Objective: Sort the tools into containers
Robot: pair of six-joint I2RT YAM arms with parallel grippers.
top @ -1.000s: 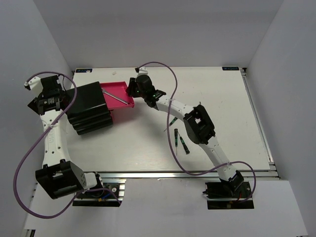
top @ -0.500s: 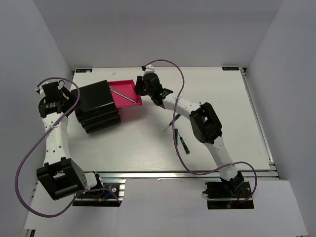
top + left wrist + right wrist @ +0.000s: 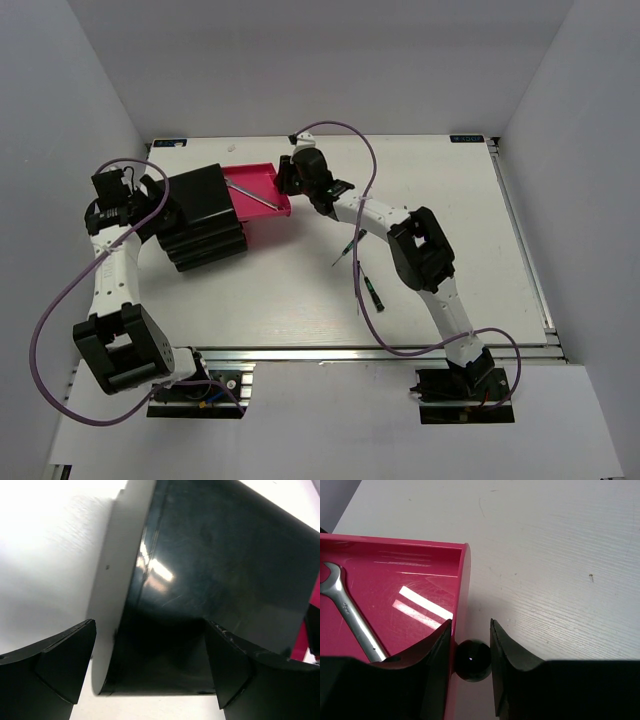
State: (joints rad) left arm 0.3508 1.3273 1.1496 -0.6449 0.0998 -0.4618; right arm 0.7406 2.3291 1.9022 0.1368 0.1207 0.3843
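On my right gripper (image 3: 470, 630) the fingers (image 3: 432, 675) cover the sides of the knob (image 3: 472, 661) and the lower end of the wrench (image 3: 347, 612); the pink drawer (image 3: 462, 580) runs off the left edge. My left wrist sees the black cabinet (image 3: 225, 570) cropped and blurred. Overhead, the screwdrivers (image 3: 372, 292) are too small to count

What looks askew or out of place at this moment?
The black drawer cabinet sits rotated, not square with the table edges. A pink drawer stands pulled out with the wrench inside. The right gripper is shut on its knob, and the open left gripper straddles the cabinet's rear. Nothing looks spilled or damaged.
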